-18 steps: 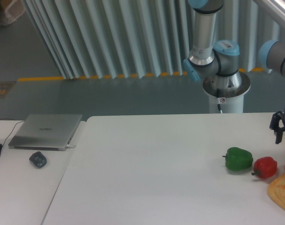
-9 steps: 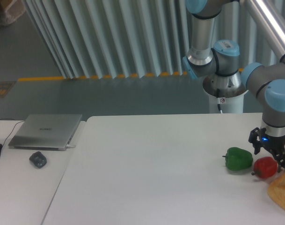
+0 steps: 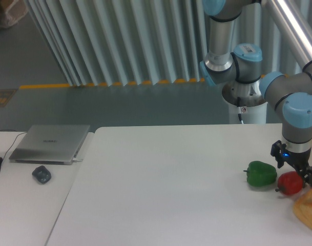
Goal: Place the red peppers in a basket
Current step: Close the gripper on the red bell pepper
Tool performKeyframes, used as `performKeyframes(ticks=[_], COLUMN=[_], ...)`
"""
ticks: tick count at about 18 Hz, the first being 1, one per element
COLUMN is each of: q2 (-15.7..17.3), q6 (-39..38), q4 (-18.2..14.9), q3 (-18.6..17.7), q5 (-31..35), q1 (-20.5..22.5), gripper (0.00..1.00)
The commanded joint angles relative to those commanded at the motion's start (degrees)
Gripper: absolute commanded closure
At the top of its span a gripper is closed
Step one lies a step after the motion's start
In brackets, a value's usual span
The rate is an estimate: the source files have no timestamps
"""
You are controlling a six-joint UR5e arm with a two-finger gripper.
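Camera view from the front takes in the white surface (image 3: 186, 179) with my arm (image 3: 299, 110) coming down at its right end. My gripper (image 3: 295, 168) hangs directly over the red pepper (image 3: 289, 183), its dark fingers (image 3: 276, 152) spread to either side of the pepper's top, with a small blue light glowing on the gripper body. The jaws look spread about as wide as the pepper, but I cannot tell from this angle whether they are touching its skin or pressing on it. The red pepper sits on the surface near the right edge, its short dark stem pointing toward the lower left. Just to its left, close but seemingly not touching, lies the green pepper (image 3: 261, 173), a little larger, with its stem pointing left. To the right of the red pepper, at the picture's edge, a yellowish woven basket (image 3: 308, 207) is partly in view, just beside the pepper.

Far off on the left, on a separate grey surface (image 3: 22, 205), a closed silver laptop (image 3: 49, 143) lies flat, with a small dark rounded object (image 3: 41, 174) in front of it. My pedestal base (image 3: 245, 100) stands behind the surface, before a wall of ribbed panels.
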Motion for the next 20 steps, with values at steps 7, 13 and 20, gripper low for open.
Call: performKeyframes(ticks=[7,13,20], q2=[-0.9,-1.1,-1.7], q6=[0.0,0.5,0.8], q4=[0.3,0.4,0.7], q3=[0.0,0.0,0.0], q5=[0.8,1.1,3.5], q1=[-0.7,-0.8,-1.4], gripper=[0.00,0.00,0.45])
